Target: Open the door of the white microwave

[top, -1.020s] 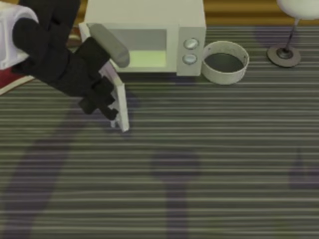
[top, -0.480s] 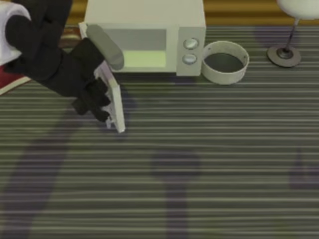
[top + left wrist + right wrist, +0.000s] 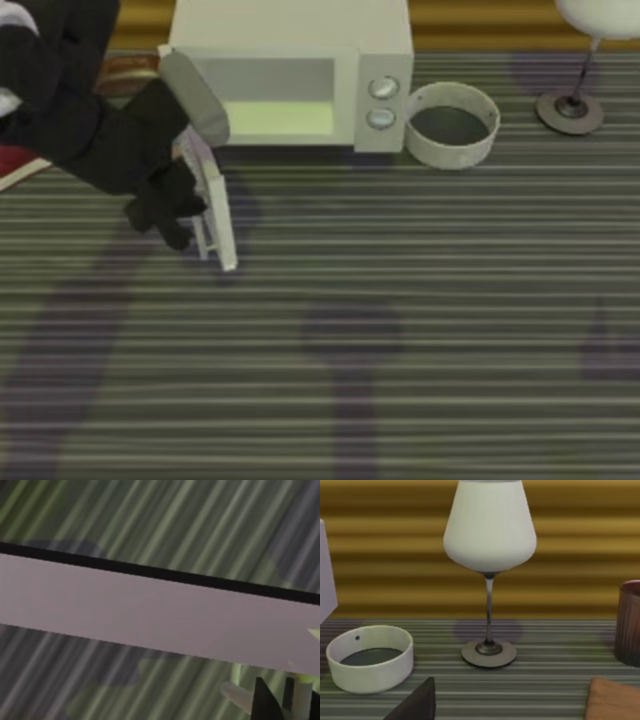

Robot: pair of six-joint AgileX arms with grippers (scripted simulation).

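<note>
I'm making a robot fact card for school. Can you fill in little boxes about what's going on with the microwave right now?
Oven: boxy white microwave, pale yellow-green inside showing
Door: flat off-white door, swung wide open toward the table's left
Working arm: left gripper at the door's outer edge
Other arm: right one out of the top view
Beside oven: round white ring-shaped bowl, on its right
Far right: white wine glass

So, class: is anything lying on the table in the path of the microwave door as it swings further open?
Nothing visible. The door swings toward the top view's left, where striped table shows; the bowl stands on the microwave's other side.
</note>
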